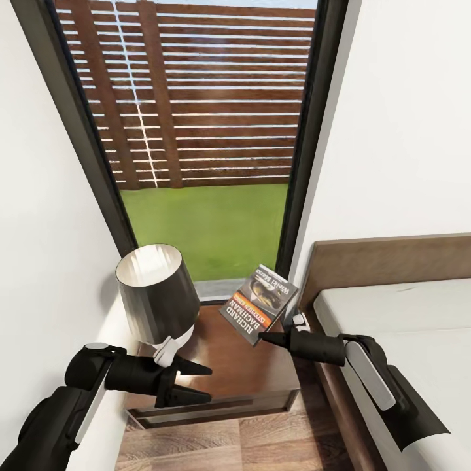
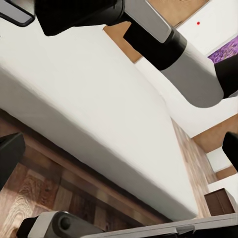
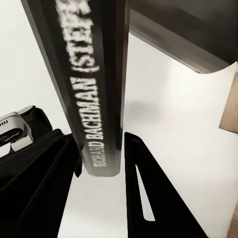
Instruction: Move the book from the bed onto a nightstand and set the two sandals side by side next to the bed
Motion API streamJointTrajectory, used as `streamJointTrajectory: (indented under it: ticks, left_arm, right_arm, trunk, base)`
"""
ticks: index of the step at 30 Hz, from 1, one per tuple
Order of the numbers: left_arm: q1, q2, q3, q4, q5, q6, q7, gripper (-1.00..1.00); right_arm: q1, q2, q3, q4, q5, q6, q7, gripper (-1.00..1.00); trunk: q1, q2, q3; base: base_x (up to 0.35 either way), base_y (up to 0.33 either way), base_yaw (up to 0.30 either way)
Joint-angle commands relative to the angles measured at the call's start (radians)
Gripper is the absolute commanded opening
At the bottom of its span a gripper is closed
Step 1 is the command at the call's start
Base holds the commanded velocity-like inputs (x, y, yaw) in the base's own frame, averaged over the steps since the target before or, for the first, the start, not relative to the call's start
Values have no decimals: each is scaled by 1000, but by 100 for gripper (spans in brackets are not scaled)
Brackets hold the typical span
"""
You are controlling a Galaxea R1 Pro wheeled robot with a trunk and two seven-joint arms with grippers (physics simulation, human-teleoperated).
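Paperback stuff, thin and light, stiff enough to take by one edge: the book hangs tilted over the nightstand, toward its bed-side back corner, pinched at its lower corner by the right gripper. That arm reaches in level from over the bed. The left gripper hovers spread and empty at the front edge, below the lamp.
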Motion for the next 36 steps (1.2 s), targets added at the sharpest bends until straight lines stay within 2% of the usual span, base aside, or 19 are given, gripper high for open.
streamJointTrajectory:
  ticks: [1,9,17,30,36]
  left_arm:
    - [-1,1,0,0,-2,14,-4,100]
    - [-1,6,4,-3,-1,83,-4,100]
    - [-3,12,6,-1,11,109,-4,100]
    - [-3,13,3,-1,172,149,-4,100]
    - [-3,11,2,-3,213,149,-4,100]
  right_arm:
    - [-1,-1,1,4,-3,5,3,-100]
    - [-1,0,3,20,-4,5,3,-100]
    - [-2,2,9,66,1,5,-12,-100]
    - [-16,11,2,90,-8,5,-19,-100]
    - [-20,26,1,90,-8,5,-19,-100]
  trunk:
    - [0,-1,-1]
    - [31,-57,-26]
    - [61,-113,-51]
    - [111,-204,-92]
    - [134,-246,-111]
  base:
    - [0,0,0]
    - [0,0,0]
    - [0,0,0]
    - [0,0,0]
    - [0,0,0]
